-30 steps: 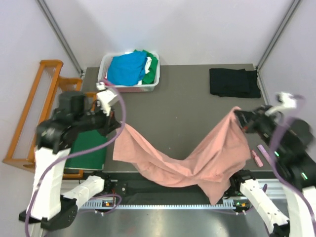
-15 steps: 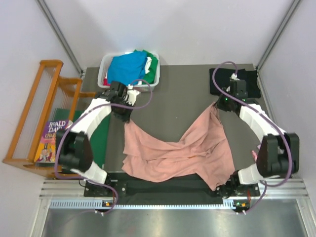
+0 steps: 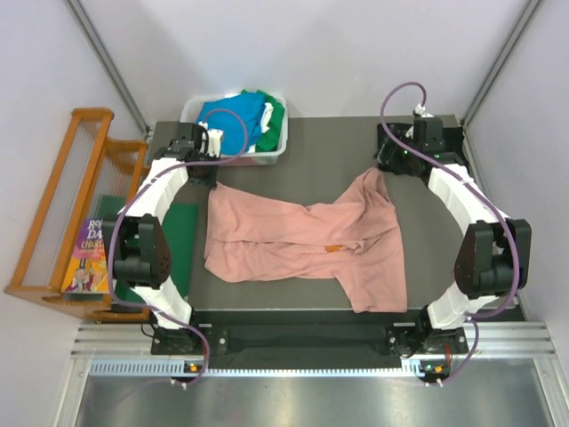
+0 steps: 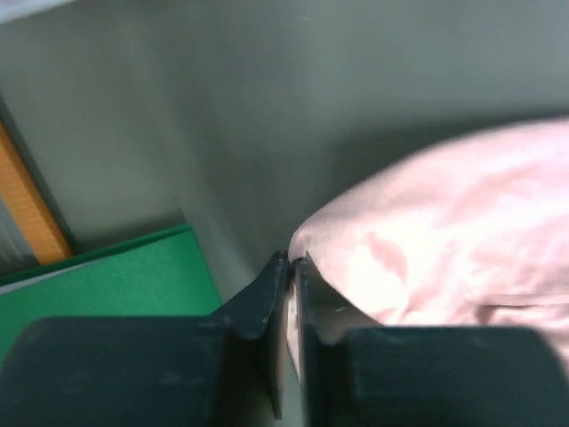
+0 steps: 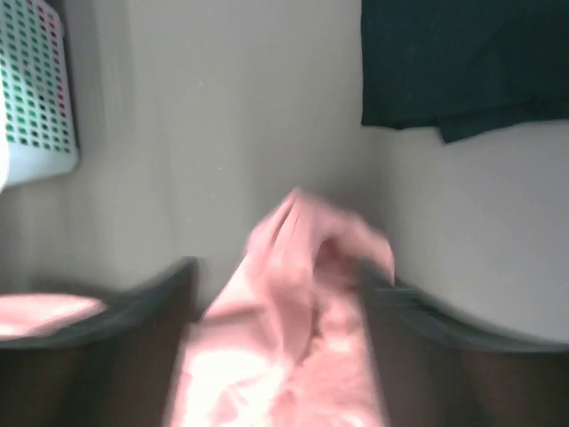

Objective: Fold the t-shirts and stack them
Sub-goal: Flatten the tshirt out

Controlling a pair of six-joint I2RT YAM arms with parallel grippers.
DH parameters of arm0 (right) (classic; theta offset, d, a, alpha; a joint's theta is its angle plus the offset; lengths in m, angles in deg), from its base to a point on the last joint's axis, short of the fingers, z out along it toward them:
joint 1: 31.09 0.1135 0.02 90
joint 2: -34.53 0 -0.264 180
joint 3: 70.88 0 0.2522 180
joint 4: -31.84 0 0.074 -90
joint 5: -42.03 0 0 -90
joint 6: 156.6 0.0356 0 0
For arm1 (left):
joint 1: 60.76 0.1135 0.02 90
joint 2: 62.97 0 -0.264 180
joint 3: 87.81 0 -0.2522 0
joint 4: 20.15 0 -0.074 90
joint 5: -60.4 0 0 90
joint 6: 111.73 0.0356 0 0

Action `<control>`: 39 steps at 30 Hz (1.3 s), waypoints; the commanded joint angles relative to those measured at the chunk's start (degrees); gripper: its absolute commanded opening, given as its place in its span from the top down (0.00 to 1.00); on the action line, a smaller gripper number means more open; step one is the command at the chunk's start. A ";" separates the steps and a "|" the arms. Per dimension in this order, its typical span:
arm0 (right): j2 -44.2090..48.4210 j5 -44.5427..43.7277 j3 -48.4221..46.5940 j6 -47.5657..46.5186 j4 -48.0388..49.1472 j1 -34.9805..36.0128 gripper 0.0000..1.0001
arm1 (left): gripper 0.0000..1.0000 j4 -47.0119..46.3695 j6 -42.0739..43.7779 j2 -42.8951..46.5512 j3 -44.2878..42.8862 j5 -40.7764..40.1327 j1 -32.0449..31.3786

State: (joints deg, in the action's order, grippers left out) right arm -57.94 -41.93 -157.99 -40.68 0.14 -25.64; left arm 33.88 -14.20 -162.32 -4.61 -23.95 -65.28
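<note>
Left wrist: the left fingers (image 4: 267,302) are pressed together, pinching an edge of the pink shirt (image 4: 444,231), which spreads to their right. Right wrist, blurred: the right fingers (image 5: 444,325) stand spread, the shirt bunched between them. From above, it lies rumpled across the table (image 3: 320,151), with both arms stretched forward to its far corners.

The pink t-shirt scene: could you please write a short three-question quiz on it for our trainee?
1. True or false: the pink t-shirt lies inside the basket.
2. What lies near the right tool? A black t-shirt; B plate; C bottle.
3. Fill in: the topmost shirt in the basket is ___.
Key: 1 false; 2 A; 3 blue.
</note>
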 commanded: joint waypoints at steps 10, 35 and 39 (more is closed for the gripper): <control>14.56 -1.65 7.57 -1.56 -3.68 3.50 0.00 | 0.02 8.50 0.91 19.26 2.00 12.01 -1.72; 31.03 2.57 29.75 -1.04 -6.76 11.33 0.27 | 0.18 5.26 -1.82 10.58 19.23 1.38 -6.04; 30.94 2.57 29.84 -1.56 -6.76 11.33 0.31 | 0.23 3.85 -1.73 9.01 20.20 1.64 -5.77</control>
State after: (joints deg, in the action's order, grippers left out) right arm -27.05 -39.92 -127.39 -41.51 -8.51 -14.27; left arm 41.14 -15.16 -152.20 15.65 -21.59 -71.59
